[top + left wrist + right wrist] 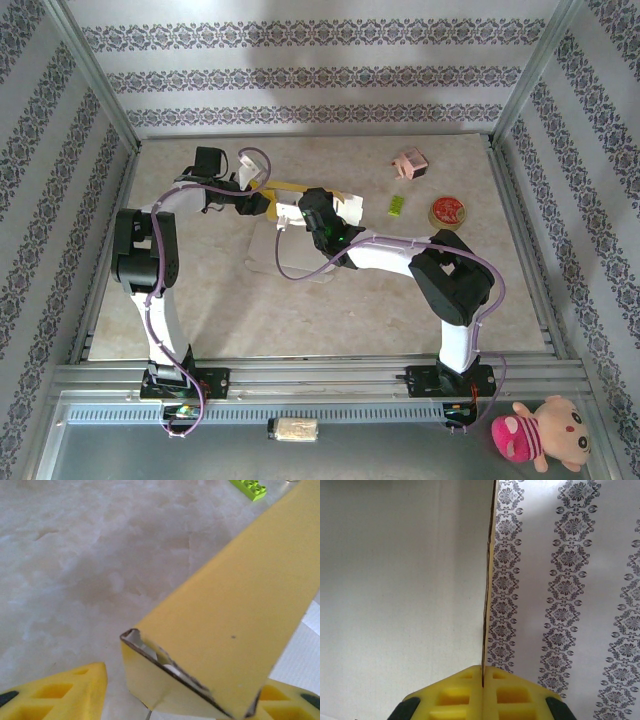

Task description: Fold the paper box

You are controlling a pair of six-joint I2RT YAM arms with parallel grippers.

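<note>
The paper box (290,187) sits at mid-table, yellow outside with white flaps. In the left wrist view its yellow end (225,610) points toward the camera, with a dark cardboard edge and a slit that shows the white inside. My left gripper (184,677) straddles that end and is open. One of its fingers (65,695) stands clear of the box with bare table between, and the other is at the box's far corner. My right gripper (483,669) is shut on a thin upright panel of the box (405,580), seen edge-on with its white side showing. From above, both grippers (258,204) (292,212) meet at the box.
A small pink box-like item (410,163), a green brick (397,205) and a round red-and-gold disc (447,211) lie at the back right. The green brick (248,487) also lies beyond the box's far end. A pink plush toy (540,435) lies off the table, front right. Patterned walls enclose the table.
</note>
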